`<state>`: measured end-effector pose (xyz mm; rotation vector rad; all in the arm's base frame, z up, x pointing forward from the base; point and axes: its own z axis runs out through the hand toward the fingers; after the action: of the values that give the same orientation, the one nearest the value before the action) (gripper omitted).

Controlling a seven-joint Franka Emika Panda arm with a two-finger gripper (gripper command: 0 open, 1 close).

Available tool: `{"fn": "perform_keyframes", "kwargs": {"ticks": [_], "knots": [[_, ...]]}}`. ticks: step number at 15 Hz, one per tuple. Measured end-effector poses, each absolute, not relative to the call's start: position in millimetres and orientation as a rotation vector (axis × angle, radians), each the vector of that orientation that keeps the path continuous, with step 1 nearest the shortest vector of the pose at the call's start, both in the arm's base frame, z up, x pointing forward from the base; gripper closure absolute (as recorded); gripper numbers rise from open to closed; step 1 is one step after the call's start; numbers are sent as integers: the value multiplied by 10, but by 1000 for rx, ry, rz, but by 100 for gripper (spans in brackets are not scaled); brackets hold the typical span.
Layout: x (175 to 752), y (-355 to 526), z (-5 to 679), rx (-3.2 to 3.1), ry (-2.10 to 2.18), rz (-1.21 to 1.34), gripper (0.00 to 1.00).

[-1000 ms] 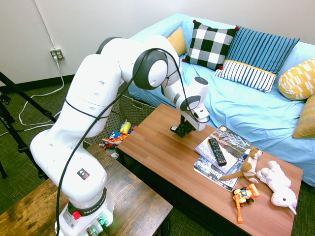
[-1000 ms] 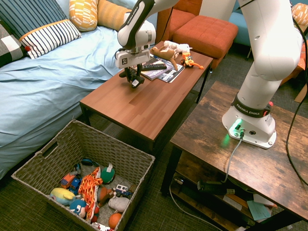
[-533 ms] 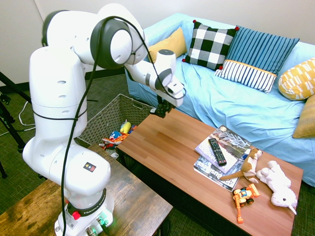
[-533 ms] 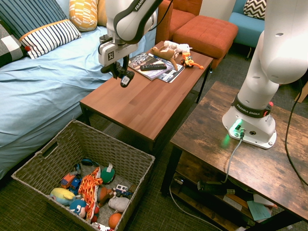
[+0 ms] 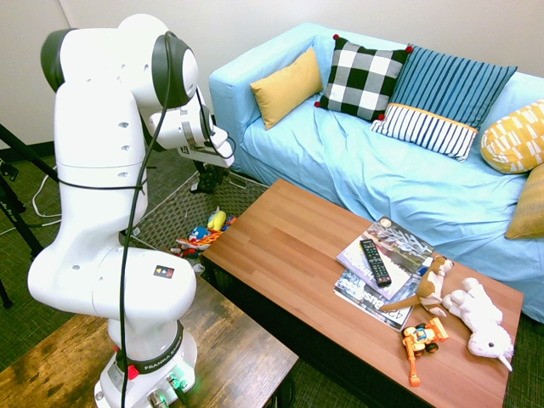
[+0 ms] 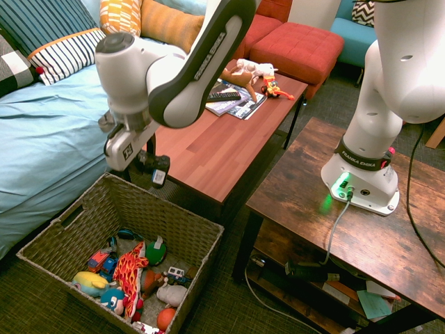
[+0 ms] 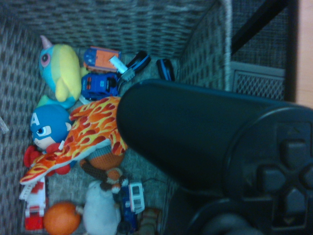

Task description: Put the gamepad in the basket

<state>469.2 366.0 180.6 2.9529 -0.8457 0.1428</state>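
I see jaws clamped on gamepad (image 6: 154, 168), holding it in air just above basket (image 6: 196, 224) rim, beside desk (image 6: 215, 149) edge. Wrist view: gamepad fills foreground; soft toys, toy cars, orange flame-print toy (image 7: 83, 134) lie in basket below.

**Colours & patterns**

Gamepad (image 6: 154, 167): black. Basket (image 6: 76, 216): grey-brown wicker. Inside: orange flame-print toy (image 6: 129, 270), yellow/blue plush (image 7: 61, 72). Surface (image 5: 297, 263): reddish wood. Sofa (image 5: 399, 183): light blue w/ black-white check cushion (image 5: 363, 76), navy-stripe cushion (image 5: 442, 98).
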Motion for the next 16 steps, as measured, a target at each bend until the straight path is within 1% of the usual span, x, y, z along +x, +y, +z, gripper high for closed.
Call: {"fn": "perform_keyframes", "kwargs": {"ticks": [2,3,6,13,14,16], "knots": [[4784,3808,1336,2927,-812,106,100],[4888,3928,1216,2917,-793,97,100],[4934,4004,1058,2933,-796,76,100],[4991,4381,105,2993,-864,-60,100],[5011,4413,0,2999,-867,-85,0],[5056,4465,-154,3010,-870,-122,0]]}}
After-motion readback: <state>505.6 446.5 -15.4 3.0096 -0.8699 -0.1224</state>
